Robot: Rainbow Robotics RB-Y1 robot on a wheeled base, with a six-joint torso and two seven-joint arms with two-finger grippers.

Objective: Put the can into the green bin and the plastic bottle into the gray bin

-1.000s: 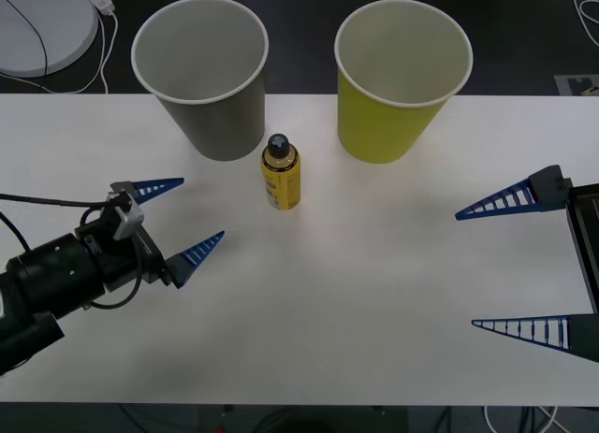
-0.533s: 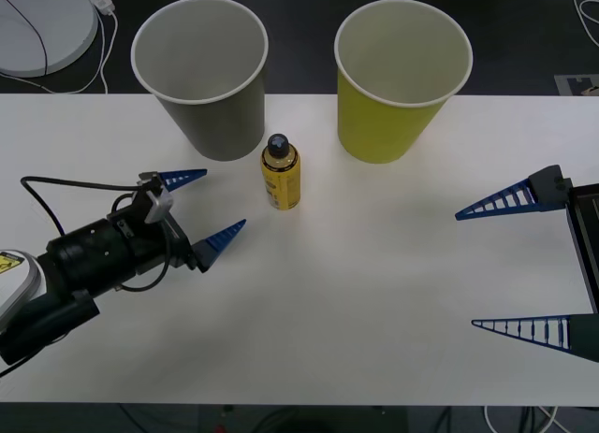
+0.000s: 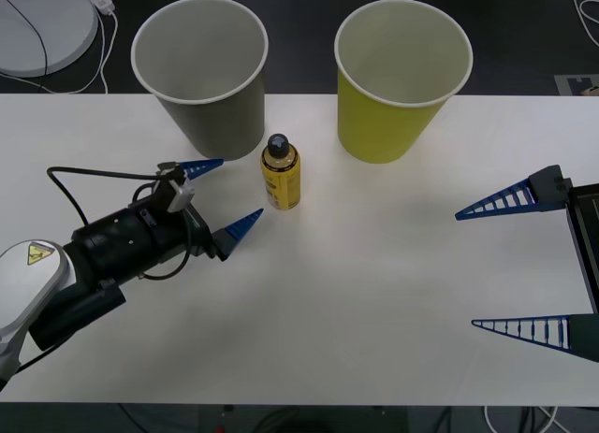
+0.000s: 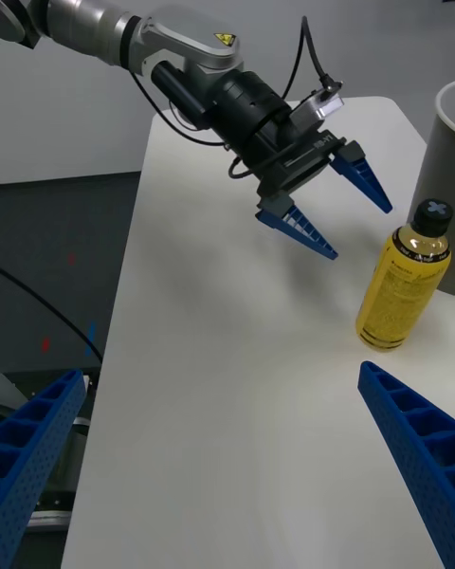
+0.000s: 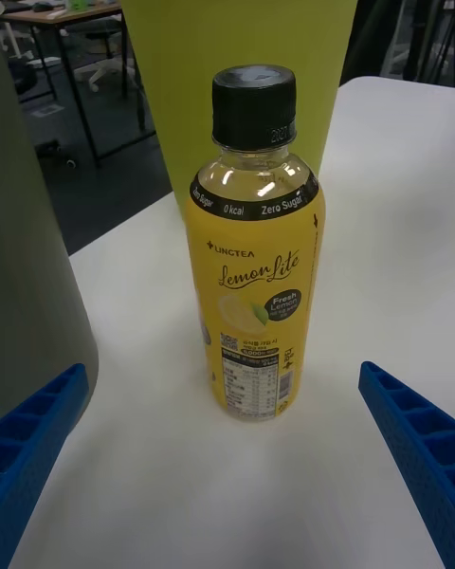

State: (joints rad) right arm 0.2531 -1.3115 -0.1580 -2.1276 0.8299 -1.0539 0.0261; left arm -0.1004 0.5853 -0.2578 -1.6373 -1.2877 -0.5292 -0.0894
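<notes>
The plastic bottle [image 3: 281, 174], yellow with a black cap, stands upright on the white table between and just in front of the gray bin [image 3: 202, 78] and the green bin [image 3: 401, 78]. My left gripper [image 3: 225, 194] is open just left of the bottle, its fingers pointing at it without touching. The left wrist view has the bottle [image 5: 256, 289] centred between the two open fingers, the green bin [image 5: 237, 66] behind it and the gray bin [image 5: 38, 275] at the side. My right gripper [image 3: 510, 265] stays open at the table's right edge. The can is out of view.
A round white device [image 3: 42, 26] with a cable lies on the floor beyond the table's far left corner. Bare white tabletop [image 3: 374, 293] stretches between the two arms and in front of the bins.
My left arm has advanced to the right and slightly forward toward the bottle, its open fingers now close to it. The bottle, the bins and the right arm have not moved.
</notes>
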